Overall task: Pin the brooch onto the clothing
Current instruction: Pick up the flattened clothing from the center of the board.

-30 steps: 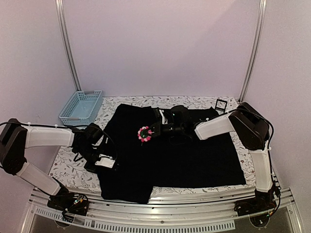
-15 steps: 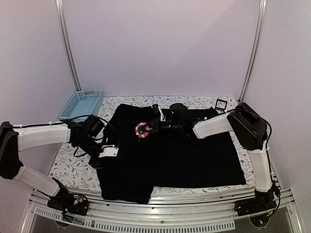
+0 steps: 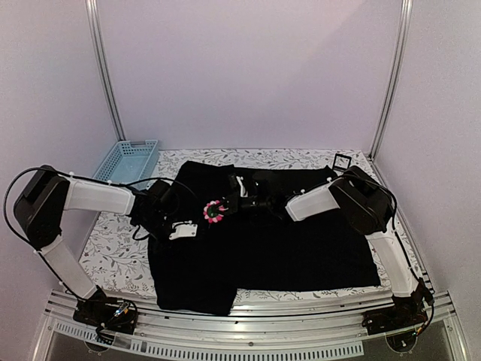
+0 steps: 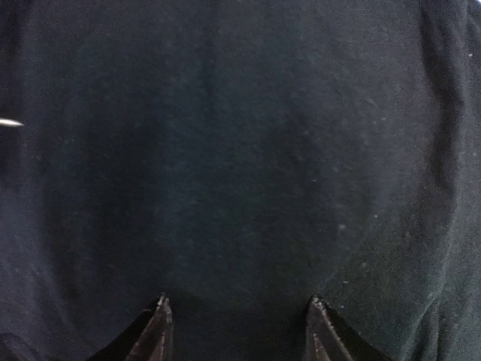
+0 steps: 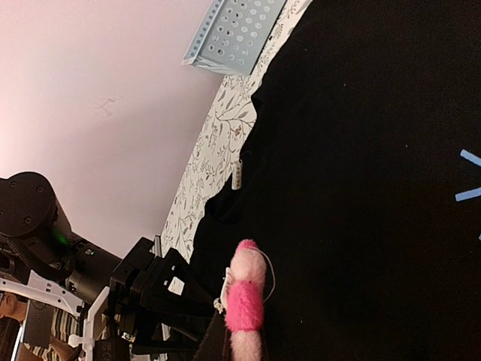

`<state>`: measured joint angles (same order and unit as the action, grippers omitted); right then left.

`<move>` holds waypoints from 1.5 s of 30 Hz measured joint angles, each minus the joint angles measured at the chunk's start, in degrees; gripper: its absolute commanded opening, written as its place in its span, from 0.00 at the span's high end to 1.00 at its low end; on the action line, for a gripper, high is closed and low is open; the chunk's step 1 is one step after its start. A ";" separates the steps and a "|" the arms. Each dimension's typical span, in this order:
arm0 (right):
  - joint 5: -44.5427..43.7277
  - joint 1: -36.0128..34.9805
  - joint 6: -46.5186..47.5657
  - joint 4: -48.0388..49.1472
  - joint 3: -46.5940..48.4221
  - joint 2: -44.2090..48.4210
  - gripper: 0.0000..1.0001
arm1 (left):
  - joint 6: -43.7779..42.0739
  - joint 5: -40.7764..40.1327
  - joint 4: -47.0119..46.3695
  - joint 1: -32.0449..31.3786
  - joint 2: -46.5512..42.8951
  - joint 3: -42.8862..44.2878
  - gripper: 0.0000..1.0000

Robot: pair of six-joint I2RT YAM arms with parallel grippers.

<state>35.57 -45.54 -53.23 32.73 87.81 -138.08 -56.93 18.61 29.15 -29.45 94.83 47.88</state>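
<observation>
The clothing [image 3: 301, 241], a black shirt, lies spread over the table. The pink flower brooch [image 3: 213, 211] hangs just above its left chest, and my right gripper [image 3: 223, 207] is shut on it. In the right wrist view the brooch [image 5: 246, 301] shows edge-on at my right gripper [image 5: 237, 347], with the blue emblem [image 5: 470, 177] off to the right. My left gripper [image 3: 186, 224] sits on the shirt just left of the brooch. Its view is filled with black fabric [image 4: 240, 150], and the left gripper [image 4: 239, 320] is open with only cloth between the fingertips [image 4: 161, 327].
A light-blue basket [image 3: 124, 165] stands at the back left, off the shirt. A small black stand [image 3: 342, 162] sits at the back right corner. The floral tablecloth [image 3: 113, 256] shows around the shirt. Both arms meet over the shirt's left half.
My right gripper has carried the brooch leftward. My left arm has swung right from the shirt's left edge onto the shirt and now sits close beside the brooch.
</observation>
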 measured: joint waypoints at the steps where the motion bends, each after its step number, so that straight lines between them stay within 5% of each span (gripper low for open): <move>1: 0.26 0.00 -0.42 -0.13 0.22 -0.44 1.00 | -0.09 -0.28 -0.33 -0.02 0.17 0.24 0.44; 3: 0.70 -0.11 -0.98 -0.24 0.46 -0.92 1.00 | -0.13 -0.85 -0.85 -0.33 0.48 0.52 0.49; 6: 1.11 -0.20 -1.84 -0.33 0.74 -1.42 1.00 | 0.00 -1.62 -1.68 -0.87 0.57 0.55 0.78; 10: 1.46 -0.42 -2.49 -0.57 0.76 -1.79 1.00 | -0.48 -2.56 -3.06 -1.90 0.81 0.39 1.00; 17: 2.75 -0.94 -3.30 -0.68 0.74 -1.81 1.00 | -1.53 -1.09 0.28 -2.49 -0.39 0.28 0.98; 21: 3.89 -1.11 -3.56 -0.79 0.74 -1.81 1.00 | -2.62 1.86 5.70 -2.56 -2.73 0.92 0.57; 24: 4.07 -1.55 -3.76 -1.33 0.76 -1.81 1.00 | -2.91 3.67 8.68 -2.58 -3.85 2.03 0.46; 27: 4.04 -2.03 -4.00 -1.79 0.76 -1.81 1.00 | -0.94 4.87 8.92 -2.58 -3.82 3.78 0.46; 33: 3.76 -2.16 -4.37 -2.23 0.76 -1.81 1.00 | 7.74 5.73 4.04 -2.54 -3.06 6.29 0.63; 38: 3.50 -1.64 -4.55 -2.23 0.59 -1.81 1.00 | 13.20 2.01 0.24 -2.95 -1.55 4.04 0.50; 45: 2.71 -0.92 -4.35 -2.29 -0.26 -1.81 1.00 | 13.97 -3.37 -1.14 -6.71 -1.53 -0.92 0.49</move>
<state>38.28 -46.46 -57.58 30.44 87.55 -139.90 -42.96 15.25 28.01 -36.16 93.30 46.96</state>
